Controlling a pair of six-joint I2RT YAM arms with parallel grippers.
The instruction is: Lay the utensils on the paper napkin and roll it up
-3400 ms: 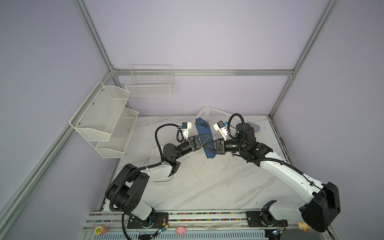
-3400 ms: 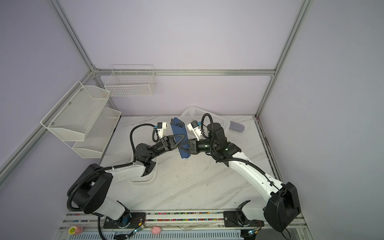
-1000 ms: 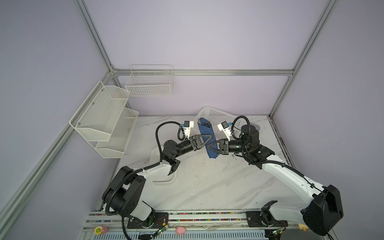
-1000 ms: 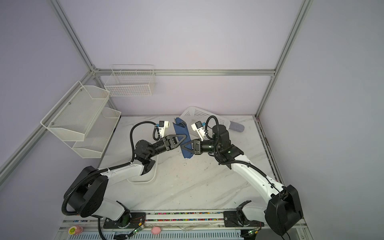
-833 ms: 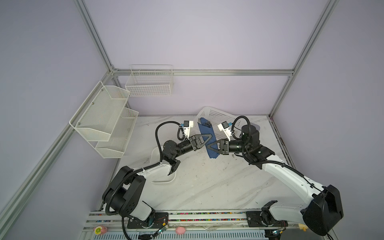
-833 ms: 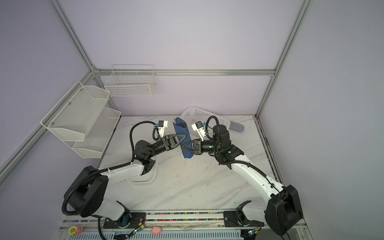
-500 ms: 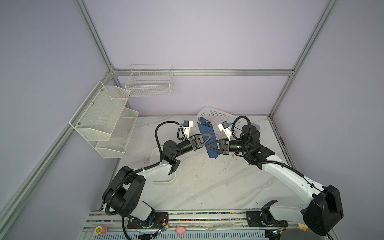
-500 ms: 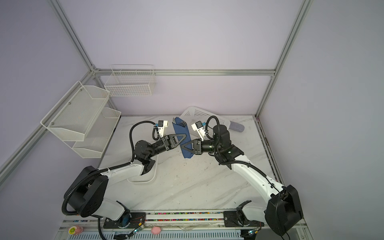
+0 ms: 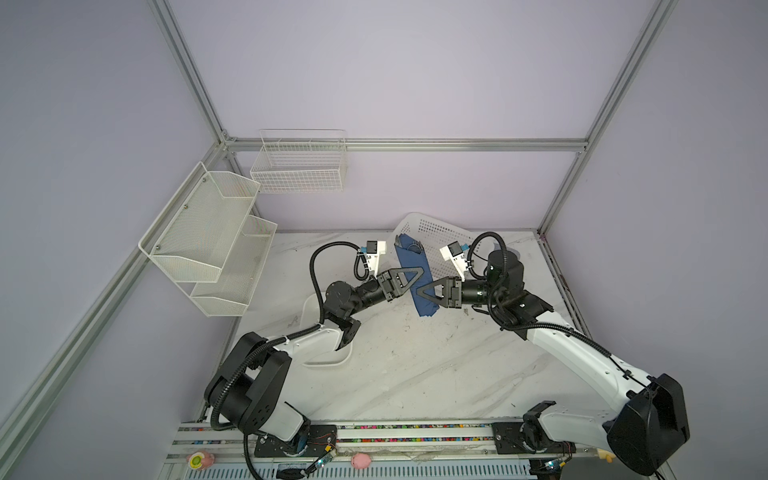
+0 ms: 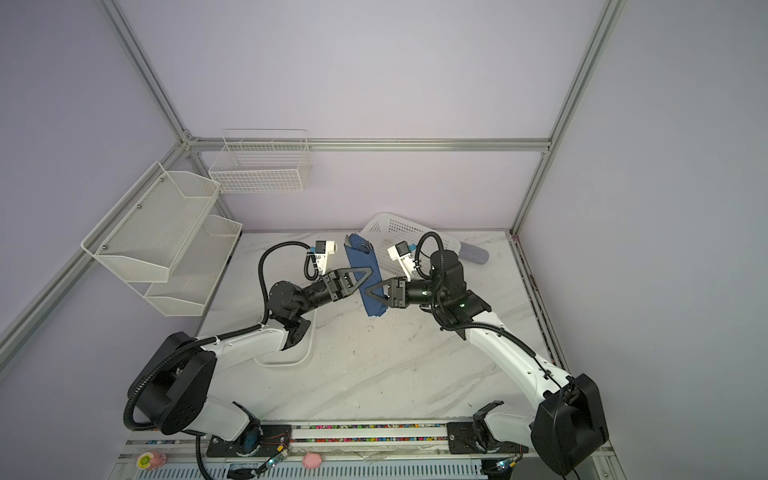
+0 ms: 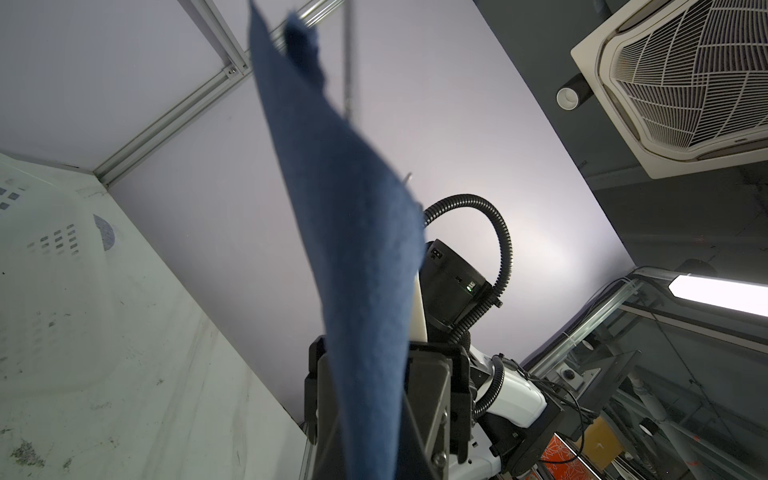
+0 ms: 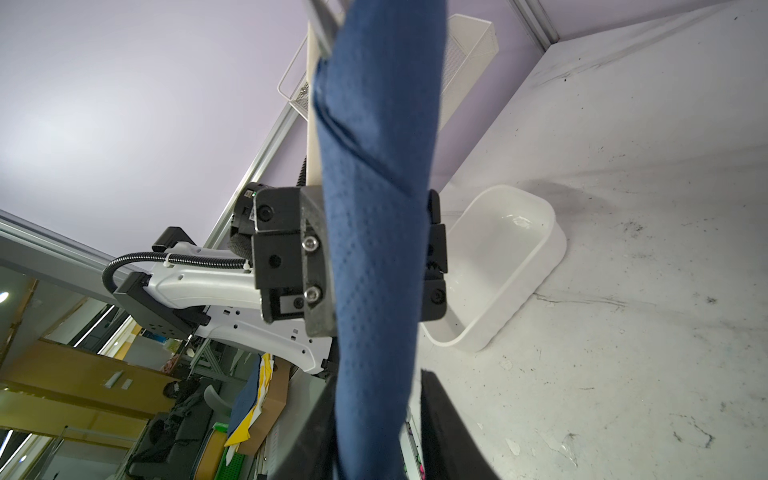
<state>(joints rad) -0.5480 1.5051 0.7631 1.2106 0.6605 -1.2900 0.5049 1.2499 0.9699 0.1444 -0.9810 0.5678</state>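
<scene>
Right wrist view: your right gripper [image 12: 376, 390] sits slightly parted around the paper napkin [image 12: 374, 124] — left gripper [image 12: 374, 257] clamps it mid-frame.

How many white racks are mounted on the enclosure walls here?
2. A two-tier mesh shelf hangs on the left wall; a wire basket hangs on the back wall near the corner. None seems hidden.

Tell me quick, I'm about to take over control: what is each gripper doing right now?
Left gripper: closed on the rolled napkin.
Right gripper: open, jaws slightly apart around the napkin.
</scene>
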